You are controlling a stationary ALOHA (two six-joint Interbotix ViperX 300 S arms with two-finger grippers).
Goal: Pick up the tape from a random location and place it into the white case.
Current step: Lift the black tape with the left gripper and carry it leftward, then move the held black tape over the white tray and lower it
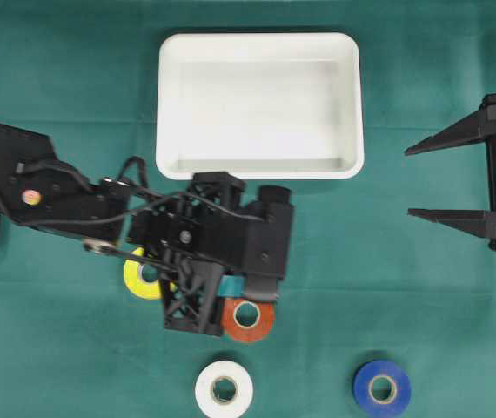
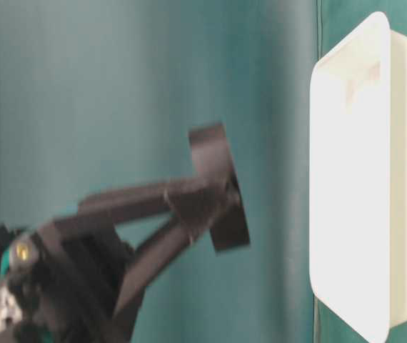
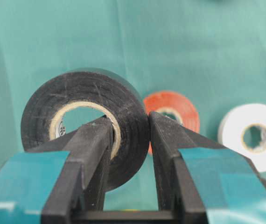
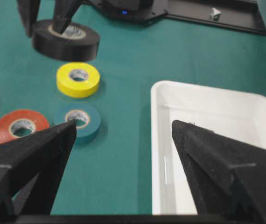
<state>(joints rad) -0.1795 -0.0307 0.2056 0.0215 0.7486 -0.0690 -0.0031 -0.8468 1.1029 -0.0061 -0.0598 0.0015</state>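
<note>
Currently, a black tape roll (image 3: 84, 123) is gripped by the left pincer (image 3: 129, 140): one finger is passed through the core and the other is pressed against the outer wall, as shown in the left wrist view. In the right wrist view the same roll (image 4: 66, 39) is seen lifted clear of the green-covered bench (image 4: 123, 154), in the upper left of the frame, just above a yellow roll (image 4: 78, 79). A teal roll (image 4: 79, 121) and a red roll (image 4: 20, 124) are laid flat at the left of that frame, close together. In the overhead view a white roll (image 1: 224, 388) and a blue roll (image 1: 381, 387) are recorded along the bottom edge, well apart. The white case (image 1: 260, 170) is positioned at upper centre of the overhead view, with nothing inside it. The right pincer (image 1: 439, 181) is held wide open at the right edge, with nothing between its fingers.
</note>
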